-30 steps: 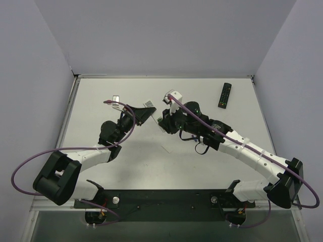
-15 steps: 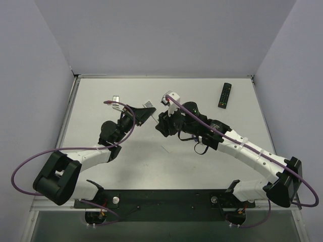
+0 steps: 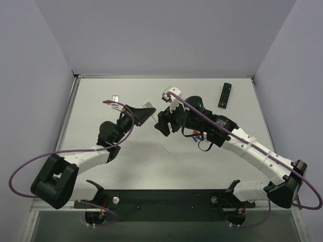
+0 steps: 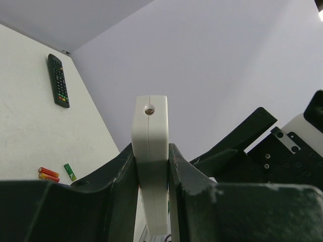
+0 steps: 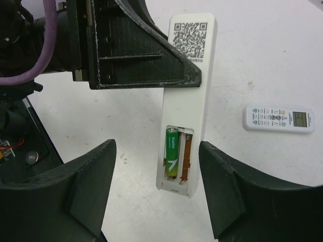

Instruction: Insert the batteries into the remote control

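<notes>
Below right gripper [image 5: 157,191], jaws now spread: first battery [image 5: 171,151] seated.
Jaws have just parted off it; left gripper [image 4: 151,171] pinches the remote control [image 5: 187,96] aloft; neighbouring slot [image 5: 186,156] empty, so half done.

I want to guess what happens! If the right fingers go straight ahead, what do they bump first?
Probably the slim white remote, near its open slot where one green battery sits. The right fingers are spread open and frame that end of it, though how far away it is is hard to judge.
</notes>
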